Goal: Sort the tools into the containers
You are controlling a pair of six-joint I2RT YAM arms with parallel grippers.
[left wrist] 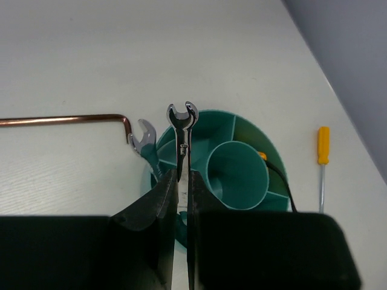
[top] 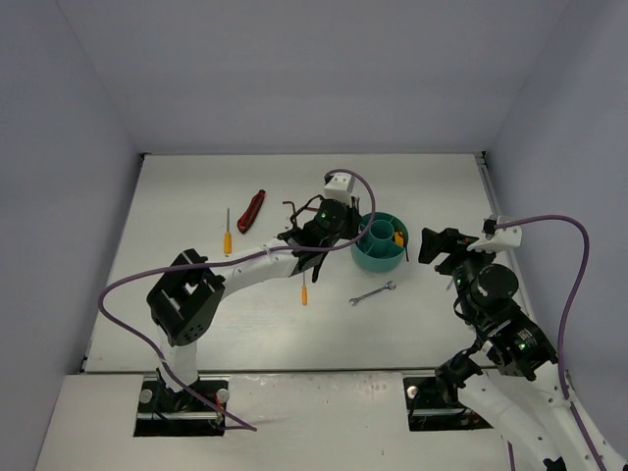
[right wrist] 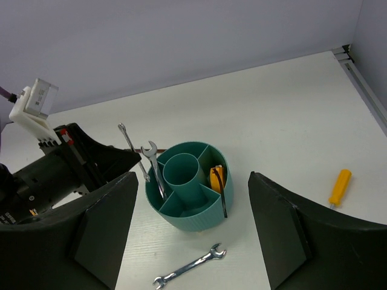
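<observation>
A white table is filling every view, with grey walls closing it in on three sides. At the far left of the overhead frame, a thin screwdriver (top: 228,235) is lying beside the red-and-black-handled tool (top: 252,210), and a hex key (top: 291,208) is lying just right of them. A second screwdriver (top: 304,291) is resting below the left arm.

The left gripper (left wrist: 182,181) is clenching the held wrench (left wrist: 182,124) edge-on and tilted at the left rim of the teal tub (right wrist: 193,222). A stowed wrench (left wrist: 147,145) is leaning in the compartment just beside it. Whether the held wrench's lower end is already inside the rim cannot be told.

The arm is apparently delivering this wrench to that compartment. To do the step well:
- Centre the shaft over the open wedge, apart from the rim, the divider wall and the stowed wrench.
- Lower it until its end is sitting below the rim, and only then release. A release outside the rim would likely be dropping it onto the table.

Further right, the tape measure (right wrist: 216,178) and a second hex key (right wrist: 222,199) are occupying the right-hand compartments. A loose wrench (right wrist: 190,266) is waiting at lower centre. The right gripper (top: 437,247) is hanging just right of the tub, its fingers spread and grasping nothing. A third screwdriver (right wrist: 338,186) is lying near the table's right edge (right wrist: 363,84).

Open room is lying above the tub and toward the upper frame. The right side is largely free of tools.
</observation>
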